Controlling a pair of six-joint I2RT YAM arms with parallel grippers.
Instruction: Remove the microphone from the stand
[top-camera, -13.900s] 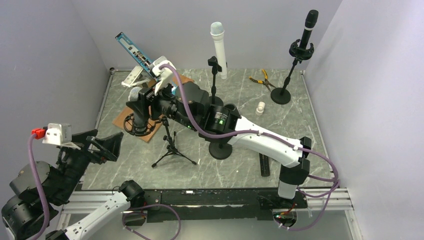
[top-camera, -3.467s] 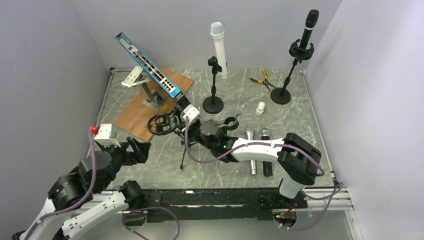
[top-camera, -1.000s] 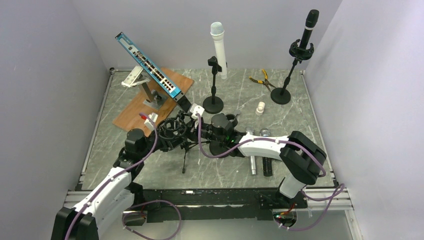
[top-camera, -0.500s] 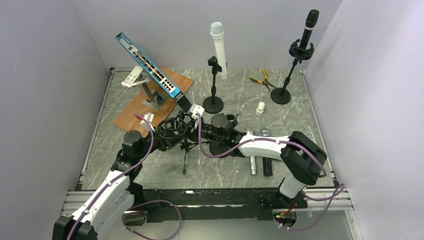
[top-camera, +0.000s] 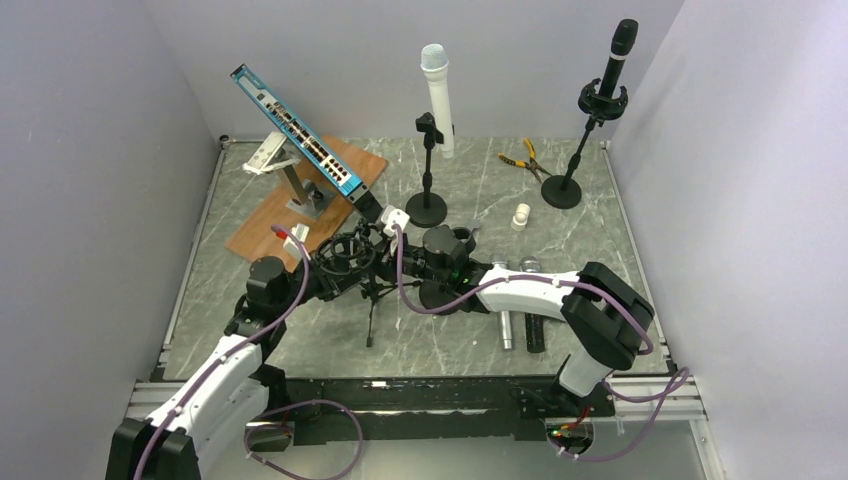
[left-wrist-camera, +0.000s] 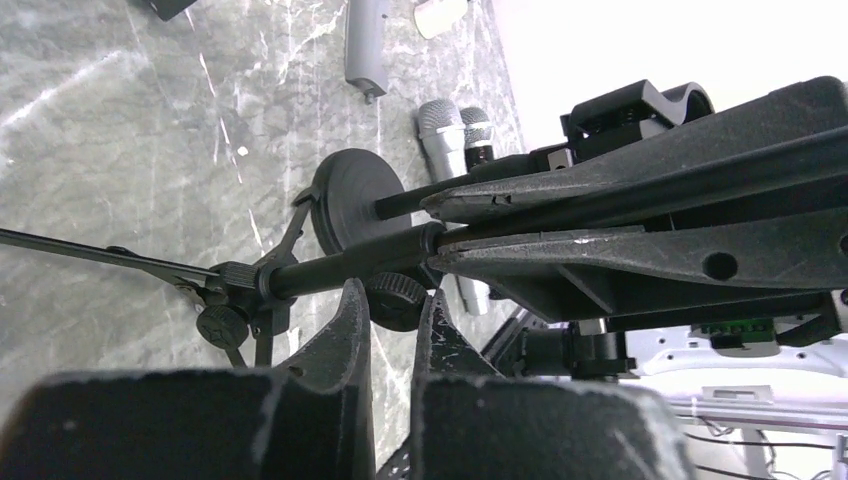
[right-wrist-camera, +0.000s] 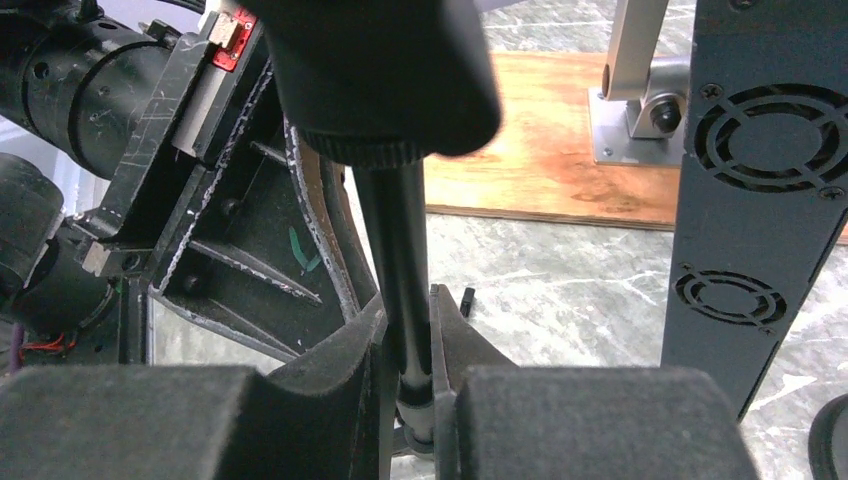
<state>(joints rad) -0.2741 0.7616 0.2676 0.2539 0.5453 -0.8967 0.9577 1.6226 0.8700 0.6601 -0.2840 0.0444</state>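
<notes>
Nearest, the left hand (left-wrist-camera: 393, 312) pinches almost shut on a knob of the tripod stand (left-wrist-camera: 330, 265) and the right hand (right-wrist-camera: 408, 345) clamps its pole, seemingly steadying the empty-looking mount, its microphone (top-camera: 506, 328) likely one of two lying on the surface (top-camera: 440, 340) just beyond.

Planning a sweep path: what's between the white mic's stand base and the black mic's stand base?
Top view: a small white cylinder stands there; yellow-handled pliers lie just behind that line.

The table (top-camera: 470, 180) looks like smooth grey stone (a bit shiny). The board (top-camera: 258, 230) is brown wood. The stand (right-wrist-camera: 400, 260) is dull black metal. The microphones (left-wrist-camera: 440, 120) have silver mesh heads.
</notes>
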